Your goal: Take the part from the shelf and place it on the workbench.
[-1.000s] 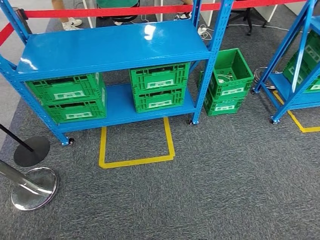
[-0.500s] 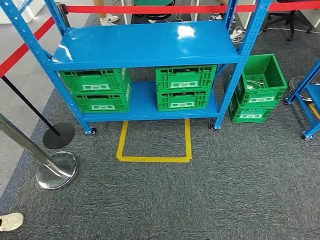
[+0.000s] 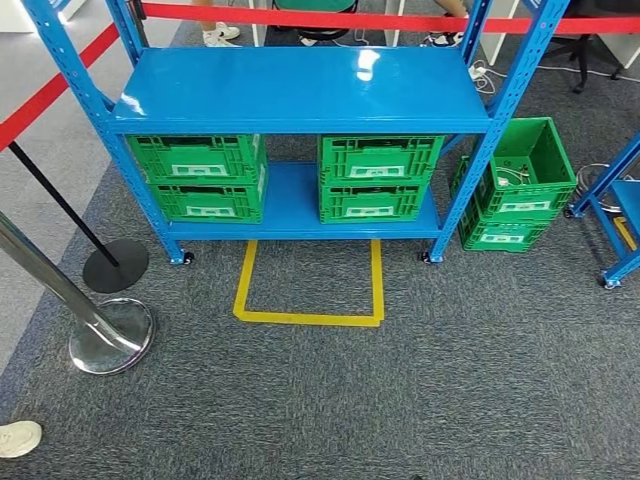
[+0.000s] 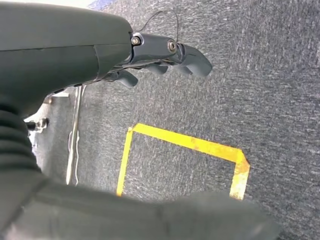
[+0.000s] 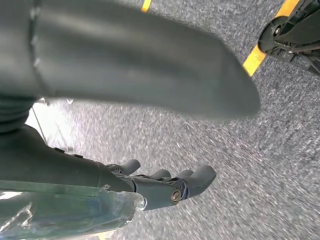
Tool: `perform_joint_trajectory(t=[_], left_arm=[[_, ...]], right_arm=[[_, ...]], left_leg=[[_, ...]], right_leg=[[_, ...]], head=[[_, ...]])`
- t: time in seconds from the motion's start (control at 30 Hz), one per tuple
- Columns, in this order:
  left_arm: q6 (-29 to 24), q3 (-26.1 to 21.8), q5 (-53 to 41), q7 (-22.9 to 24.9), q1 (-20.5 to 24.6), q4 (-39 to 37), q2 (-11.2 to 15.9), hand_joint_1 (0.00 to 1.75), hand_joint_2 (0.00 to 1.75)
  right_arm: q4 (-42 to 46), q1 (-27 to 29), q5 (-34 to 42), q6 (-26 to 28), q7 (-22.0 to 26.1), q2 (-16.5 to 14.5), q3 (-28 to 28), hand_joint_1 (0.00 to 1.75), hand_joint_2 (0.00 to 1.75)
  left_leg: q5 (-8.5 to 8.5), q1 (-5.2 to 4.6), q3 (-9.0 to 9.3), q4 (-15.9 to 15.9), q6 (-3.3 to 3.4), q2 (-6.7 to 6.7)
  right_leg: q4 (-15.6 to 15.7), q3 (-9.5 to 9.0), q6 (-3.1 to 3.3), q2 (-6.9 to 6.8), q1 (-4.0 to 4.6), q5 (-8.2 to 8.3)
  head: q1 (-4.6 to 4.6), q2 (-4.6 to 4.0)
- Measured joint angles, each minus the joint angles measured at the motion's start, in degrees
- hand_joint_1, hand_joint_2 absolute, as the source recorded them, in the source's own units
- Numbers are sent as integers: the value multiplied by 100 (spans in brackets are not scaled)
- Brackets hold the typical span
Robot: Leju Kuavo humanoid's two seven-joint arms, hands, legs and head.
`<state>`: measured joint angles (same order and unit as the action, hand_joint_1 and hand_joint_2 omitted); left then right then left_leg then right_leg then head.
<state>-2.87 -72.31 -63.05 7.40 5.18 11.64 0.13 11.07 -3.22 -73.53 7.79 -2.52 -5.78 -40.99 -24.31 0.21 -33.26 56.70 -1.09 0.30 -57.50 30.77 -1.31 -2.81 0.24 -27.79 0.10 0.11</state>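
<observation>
A blue shelf (image 3: 302,85) stands ahead in the head view, its top board bare. On its lower board sit two stacks of green crates, one at the left (image 3: 198,175) and one at the right (image 3: 377,175); what lies inside them is hidden. I cannot make out the part. My left hand (image 4: 166,50) hangs over the grey carpet with its fingers straight and nothing in it. My right hand (image 5: 170,185) hangs the same way, fingers apart from the thumb, holding nothing.
A yellow taped square (image 3: 309,318) marks the carpet before the shelf. Another green crate stack (image 3: 521,190) with white bits inside stands right of the shelf. Two stanchion bases (image 3: 112,335) are at the left, red tape (image 3: 340,18) behind, a second blue shelf (image 3: 615,200) at far right.
The whole picture has shifted: the camera has turned, so the shelf and yellow square now sit near the middle. A shoe has come into view at the lower left.
</observation>
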Motion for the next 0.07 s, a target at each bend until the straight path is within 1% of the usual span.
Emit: perform_joint_trajectory(t=[0.07], left_arm=[[16, 132, 124, 3, -27, 3, 4, 0, 175]], right_arm=[[8, 25, 150, -35, -6, 1, 32, 0, 175]], left_leg=[[0, -1, 0, 0, 3, 0]], right_leg=[[1, 0, -13, 0, -2, 2]], head=[[-1, 0]])
